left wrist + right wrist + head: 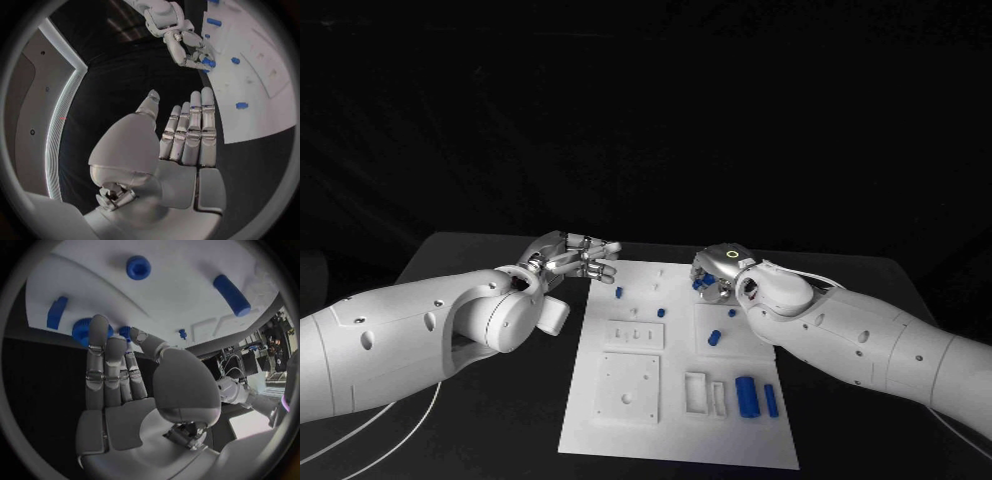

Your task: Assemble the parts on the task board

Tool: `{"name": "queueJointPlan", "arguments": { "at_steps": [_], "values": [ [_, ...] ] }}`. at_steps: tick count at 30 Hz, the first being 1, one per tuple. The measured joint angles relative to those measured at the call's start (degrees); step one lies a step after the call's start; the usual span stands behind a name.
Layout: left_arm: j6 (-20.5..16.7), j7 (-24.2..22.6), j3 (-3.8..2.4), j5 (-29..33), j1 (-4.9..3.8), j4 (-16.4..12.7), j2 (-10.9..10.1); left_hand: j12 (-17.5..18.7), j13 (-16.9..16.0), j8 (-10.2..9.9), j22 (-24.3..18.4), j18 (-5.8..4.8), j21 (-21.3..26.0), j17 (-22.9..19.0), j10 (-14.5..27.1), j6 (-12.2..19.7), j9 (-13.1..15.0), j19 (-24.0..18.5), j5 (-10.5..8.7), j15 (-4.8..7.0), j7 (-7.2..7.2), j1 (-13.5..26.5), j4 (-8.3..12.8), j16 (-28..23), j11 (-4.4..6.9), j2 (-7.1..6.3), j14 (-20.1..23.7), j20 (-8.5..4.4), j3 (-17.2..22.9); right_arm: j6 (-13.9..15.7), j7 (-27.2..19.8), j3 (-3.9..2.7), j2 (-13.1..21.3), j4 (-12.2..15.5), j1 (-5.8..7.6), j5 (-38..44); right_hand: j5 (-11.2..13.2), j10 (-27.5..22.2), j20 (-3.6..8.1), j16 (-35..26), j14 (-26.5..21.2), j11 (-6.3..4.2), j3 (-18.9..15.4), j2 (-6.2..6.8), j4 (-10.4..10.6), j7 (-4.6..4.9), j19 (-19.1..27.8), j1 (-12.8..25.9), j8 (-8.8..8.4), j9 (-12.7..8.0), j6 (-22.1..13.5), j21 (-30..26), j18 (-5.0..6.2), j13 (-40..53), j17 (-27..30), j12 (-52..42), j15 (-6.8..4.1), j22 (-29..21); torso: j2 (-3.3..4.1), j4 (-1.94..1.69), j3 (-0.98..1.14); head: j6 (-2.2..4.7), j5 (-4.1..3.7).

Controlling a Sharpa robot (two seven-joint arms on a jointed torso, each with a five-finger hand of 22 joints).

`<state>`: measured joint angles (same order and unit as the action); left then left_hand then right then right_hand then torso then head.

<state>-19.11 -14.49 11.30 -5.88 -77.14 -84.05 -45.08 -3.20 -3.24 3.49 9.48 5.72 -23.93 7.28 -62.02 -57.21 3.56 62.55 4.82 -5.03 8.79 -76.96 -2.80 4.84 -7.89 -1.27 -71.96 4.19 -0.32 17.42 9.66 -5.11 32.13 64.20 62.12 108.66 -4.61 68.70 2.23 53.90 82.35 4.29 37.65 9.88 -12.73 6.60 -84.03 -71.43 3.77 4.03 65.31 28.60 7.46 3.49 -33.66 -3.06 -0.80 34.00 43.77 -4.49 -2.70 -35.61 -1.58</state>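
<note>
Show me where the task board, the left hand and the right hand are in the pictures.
task board (678, 440): head view, bare near edge of the white plate.
left hand (187, 135): left wrist view, middle of its fingers.
right hand (119, 375): right wrist view, middle of its fingers.

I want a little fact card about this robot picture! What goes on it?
Table: black table
Board: white board in the middle of the table
Parts: small blue parts lying on the board, two cylinders side by side near its right edge
Left hand: left hand over the table beside the board's far left corner, fingers straight, holding nothing
Right hand: right hand at the board's far right end, fingers reaching a blue gear-like part; a grip cannot be told
</note>
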Motion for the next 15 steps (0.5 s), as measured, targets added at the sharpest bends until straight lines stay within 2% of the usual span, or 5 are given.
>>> {"name": "queueJointPlan", "arguments": {
  "at_steps": [4, 7, 12, 15],
  "values": [
    [0.04, 0.04, 0.0, -0.01, 0.0, 0.11, 0.05, 0.0, 0.0, 0.0, 0.0, -0.02, 0.0, 0.0, 0.0, 0.0, 0.0, 0.0, 0.0, 0.0, 0.0, 0.0, 0.0, 0.0, 0.0, 0.0, 0.0, 0.0, 0.0, -0.09, 0.01, 0.0, 0.02, 0.04, 0.0, 0.01, 1.12, 2.81, 0.07, 0.21, -0.3, -0.73, 0.49, -1.38, -0.49, -0.46, 0.07, -1.38, 0.0, 0.08, 1.43, 0.0, -0.01, 0.0, 0.0, 0.0, -0.3, 0.73, 0.02, 0.03, -0.07, -0.13, 0.03],
    [0.09, 0.08, 0.0, -0.01, 0.0, 0.14, 0.09, 0.0, 0.0, 0.0, 0.0, -0.03, 0.0, 0.0, 0.0, 0.0, 0.0, 0.0, 0.0, 0.0, 0.0, 0.0, 0.0, 0.0, 0.0, 0.0, 0.0, 0.0, 0.0, -0.17, 0.02, 0.0, 0.04, 0.11, 0.0, 0.05, 1.29, 4.52, 0.53, 0.21, -0.19, -1.18, 0.7, -2.16, -0.71, -0.75, 0.54, -1.63, -0.01, 0.13, 2.43, 0.42, -0.01, 0.01, 0.0, 0.01, -0.68, 1.69, 0.02, 0.04, -0.07, -0.19, 0.04],
    [0.15, 0.15, 0.0, -0.01, 0.0, 0.2, 0.11, 0.0, 0.0, 0.0, -0.01, -0.04, 0.0, 0.0, 0.0, 0.0, 0.0, 0.0, 0.0, 0.0, 0.0, 0.0, 0.0, 0.0, 0.0, 0.0, 0.0, 0.0, 0.0, -0.17, 0.03, -0.03, 0.06, 0.21, 0.04, 0.13, 1.35, 6.5, 0.87, 0.21, 0.04, -1.87, -0.03, -2.92, -1.44, -1.26, 0.8, -1.5, -0.13, 0.42, 4.07, 0.66, -0.11, 0.02, -0.07, -0.02, -1.04, 2.65, 0.05, 0.04, -0.1, -0.24, -0.01],
    [0.18, 0.19, 0.0, -0.01, 0.0, 0.21, 0.11, 0.0, 0.0, 0.0, -0.01, -0.05, 0.0, 0.0, 0.0, 0.0, 0.0, 0.0, 0.0, 0.0, 0.0, 0.0, 0.0, 0.0, 0.0, 0.0, 0.0, 0.0, 0.0, -0.04, 0.07, -0.04, 0.07, 0.26, 0.05, 0.22, 1.51, 7.71, 1.37, 0.21, -0.16, -2.25, -0.35, -3.43, -1.75, -1.53, 0.91, -1.89, -0.29, 0.6, 5.27, 0.67, -0.54, 0.03, -0.32, -0.16, -1.26, 3.19, 0.05, 0.02, -0.14, -0.25, -0.05]
  ]
}}
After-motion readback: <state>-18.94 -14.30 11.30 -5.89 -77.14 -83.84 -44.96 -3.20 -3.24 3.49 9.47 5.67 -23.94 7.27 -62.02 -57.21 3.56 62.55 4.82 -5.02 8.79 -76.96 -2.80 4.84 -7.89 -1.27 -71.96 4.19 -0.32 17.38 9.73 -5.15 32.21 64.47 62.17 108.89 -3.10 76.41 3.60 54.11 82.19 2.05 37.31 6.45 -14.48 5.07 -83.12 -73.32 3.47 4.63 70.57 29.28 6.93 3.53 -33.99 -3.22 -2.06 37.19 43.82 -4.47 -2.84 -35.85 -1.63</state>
